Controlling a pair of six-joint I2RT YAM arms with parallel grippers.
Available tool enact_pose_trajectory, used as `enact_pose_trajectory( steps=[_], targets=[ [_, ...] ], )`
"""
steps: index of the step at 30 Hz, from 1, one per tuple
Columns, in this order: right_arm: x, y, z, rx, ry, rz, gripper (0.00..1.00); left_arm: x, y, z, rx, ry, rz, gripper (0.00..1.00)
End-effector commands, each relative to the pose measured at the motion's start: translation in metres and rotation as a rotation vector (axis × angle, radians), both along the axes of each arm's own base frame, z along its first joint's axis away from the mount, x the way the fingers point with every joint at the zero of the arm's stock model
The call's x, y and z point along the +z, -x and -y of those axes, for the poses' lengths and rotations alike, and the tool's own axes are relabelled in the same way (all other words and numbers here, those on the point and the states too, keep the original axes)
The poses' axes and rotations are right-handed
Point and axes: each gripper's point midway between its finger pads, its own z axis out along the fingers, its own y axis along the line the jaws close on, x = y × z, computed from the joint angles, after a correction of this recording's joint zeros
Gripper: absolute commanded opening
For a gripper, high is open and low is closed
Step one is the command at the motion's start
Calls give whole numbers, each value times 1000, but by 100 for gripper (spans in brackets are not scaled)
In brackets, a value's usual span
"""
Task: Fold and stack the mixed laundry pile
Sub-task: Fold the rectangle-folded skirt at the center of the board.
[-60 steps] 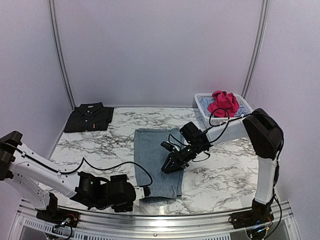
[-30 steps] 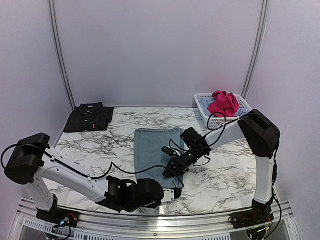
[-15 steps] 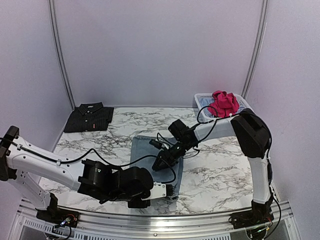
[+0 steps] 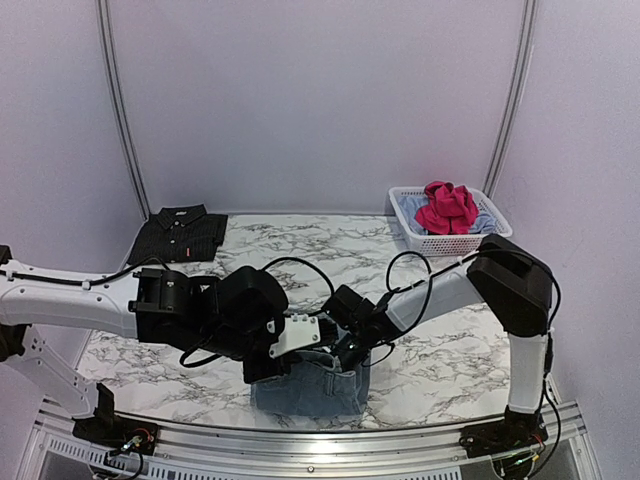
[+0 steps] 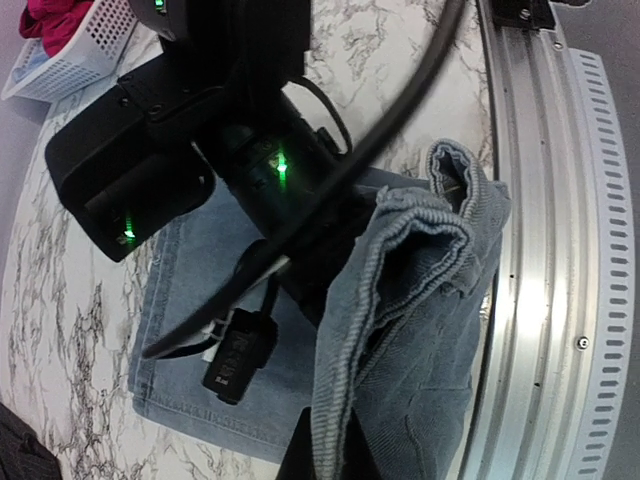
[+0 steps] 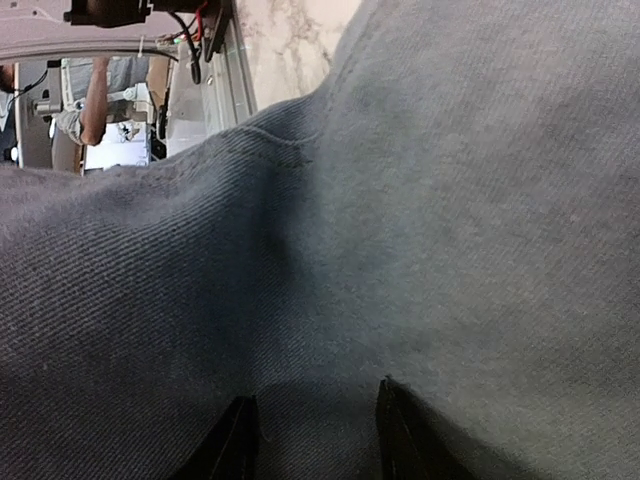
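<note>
The jeans [image 4: 315, 392] lie at 6 o'clock on the table [image 4: 440, 340], right by the near rail [image 5: 530, 300]. The job now looks like folding them in half. The left gripper [image 5: 328, 445] is pinched tight on one edge of the jeans and holds it up, so the cloth hangs in a thick roll. The right gripper [image 6: 315, 440] sits just to the right and pushes down on the flat part of the jeans. Its jaws are about half open, and I see nothing caught between them. To fold well, I think the left arm should carry its edge toward 12 o'clock, low and slow, and lay it down so the edges line up. The right one should press at the fold line, then slide out toward 3 o'clock before the cloth lands on it. The two arms are very close and could bump. A black cable [image 5: 400, 110] hangs just over the jeans and could snag. At 10 o'clock a folded black shirt [image 4: 178, 236] lies well apart. At 2 o'clock the basket [image 4: 440, 243] holds a pink piece [image 4: 447, 205] and a light blue piece [image 4: 487, 222], not yet folded.
</note>
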Motion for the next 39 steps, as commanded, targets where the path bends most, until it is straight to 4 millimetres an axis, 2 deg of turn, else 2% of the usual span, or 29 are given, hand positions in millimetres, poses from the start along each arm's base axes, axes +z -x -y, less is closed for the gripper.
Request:
enact_pose_trajectory(
  steps=[1,4,7,10,13,15,19,20,24,28,33,36,39],
  targets=[
    [27,-51,1,-101,-2,83,42,-1,20,-3,-79,12,-83,0],
    [53,-98,1,-155,-33,153,45,-8,27,-2,-113,-1,-112,0],
    [71,-141,4,-206,-42,211,47,-9,18,2,-108,-2,-119,1],
    [62,-179,12,-270,-6,240,47,-7,-1,5,-79,11,-142,1],
    [37,-205,19,-307,75,276,46,-8,-22,8,-65,-1,-116,1],
    [19,-214,22,-314,112,277,45,-8,-36,10,-49,5,-119,2],
    [-12,-219,23,-309,173,256,42,-13,-68,11,-8,-8,-111,3],
    [-20,-217,24,-305,186,245,41,-15,-79,10,13,-11,-111,3],
    [-34,-205,28,-268,190,205,39,-19,-114,15,55,-16,-94,4],
    [-27,-194,27,-248,138,168,38,-31,-137,23,57,-34,-85,6],
    [-17,-201,25,-255,116,175,38,-54,-157,28,66,-52,-118,7],
    [-4,-220,27,-298,108,202,40,-70,-165,28,77,-73,-121,7],
    [18,-257,38,-392,111,254,44,-82,-184,20,138,-77,-115,11]
  ],
)
